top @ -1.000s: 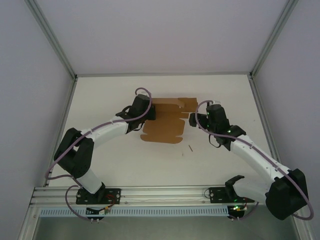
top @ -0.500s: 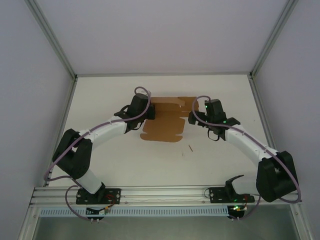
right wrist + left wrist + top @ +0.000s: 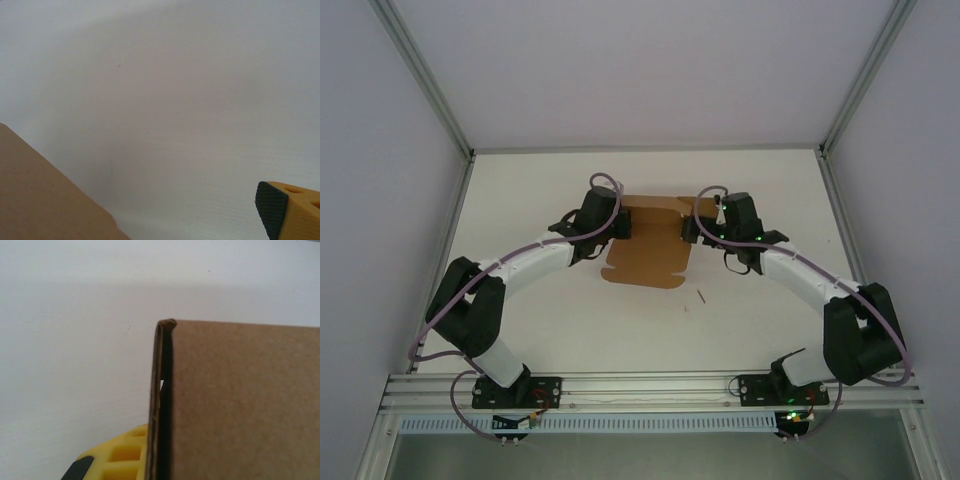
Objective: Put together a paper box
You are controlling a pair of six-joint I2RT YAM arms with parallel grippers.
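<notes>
A: Ground cover?

B: White tabletop [image 3: 175, 100] over most of the frame. A faint grey shadow band crosses the middle. One tiny dark speck [image 3: 119, 65] sits upper left.

A: Cardboard?

B: The paper box [image 3: 40, 200], plain brown, is a wedge in the lower left corner. Its edge runs straight, slanting from the left border down to the bottom border. Surface flat, unmarked. Can't tell whether it lies on the tabletop or is lifted off it.

A: The right jaws?

B: One yellow tip with hollow cells, lower right corner, its black pad [image 3: 270, 210] facing left. It is well apart from the brown wedge, with bare tabletop between them.
</notes>
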